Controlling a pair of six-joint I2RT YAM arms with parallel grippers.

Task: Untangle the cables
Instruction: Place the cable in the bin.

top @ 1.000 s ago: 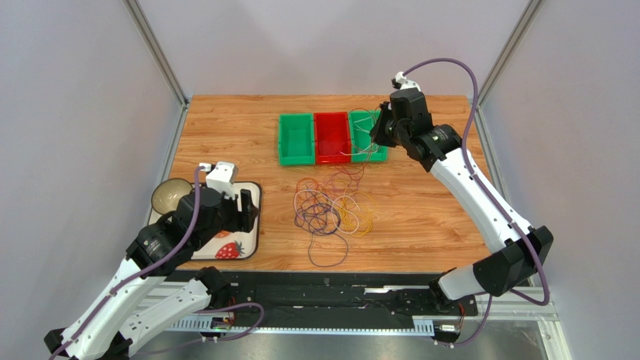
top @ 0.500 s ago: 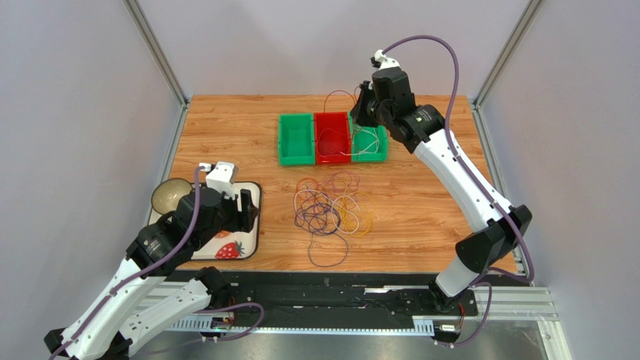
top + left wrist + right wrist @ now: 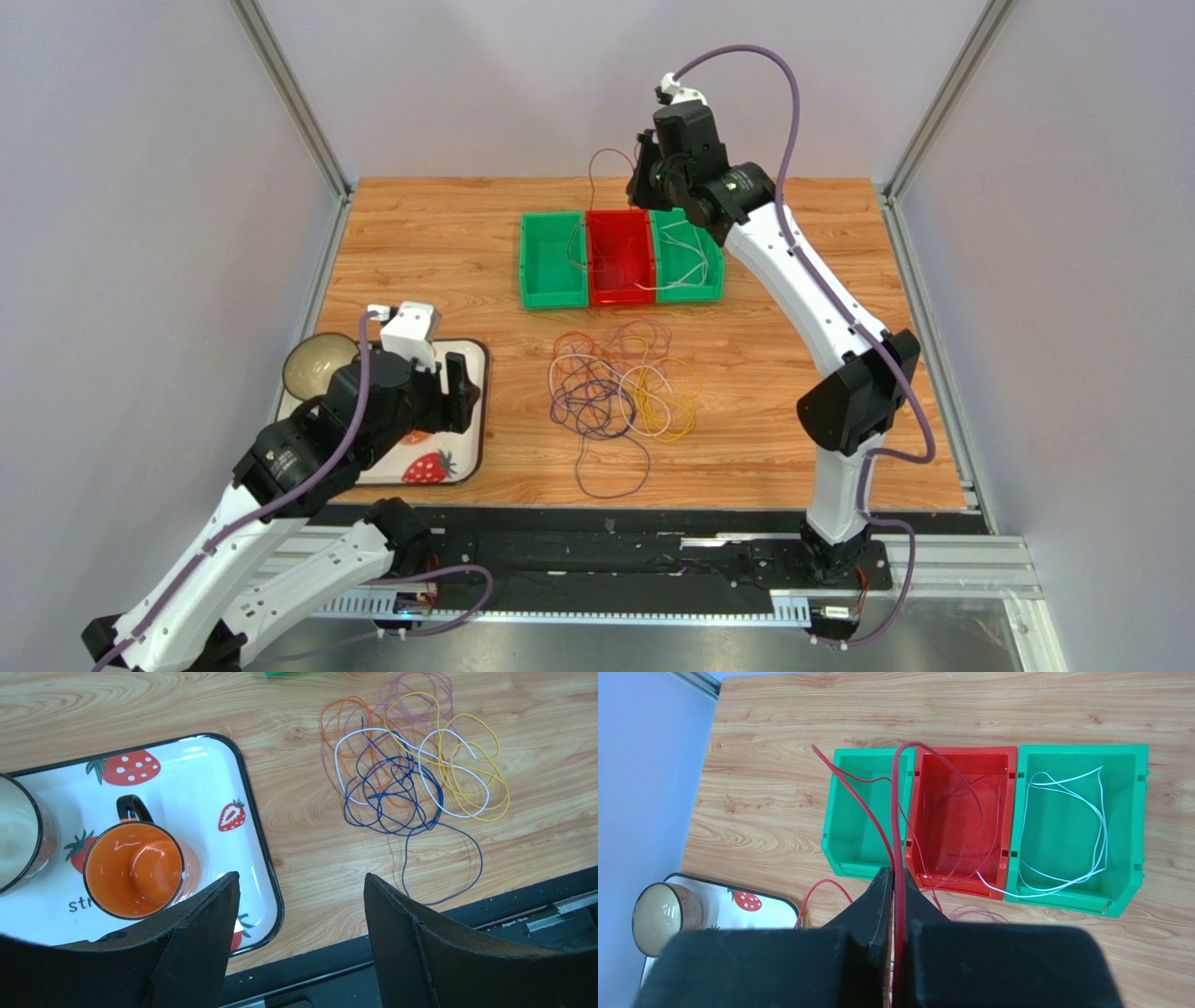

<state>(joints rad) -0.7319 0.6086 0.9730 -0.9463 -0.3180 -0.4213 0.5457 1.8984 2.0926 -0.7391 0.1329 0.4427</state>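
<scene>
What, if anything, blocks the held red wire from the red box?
Nothing visible does. The red cable hangs above the open red bin; only a white cable end crosses that bin's near right corner.

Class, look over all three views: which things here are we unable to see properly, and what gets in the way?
Top view: the orange mug is hidden beneath the left arm.
Left wrist view: the bowl is cut off by the left edge.
Right wrist view: the cable pile is mostly hidden behind the right gripper.
Top view: the red cable it holds is too thin to trace to its ends.
</scene>
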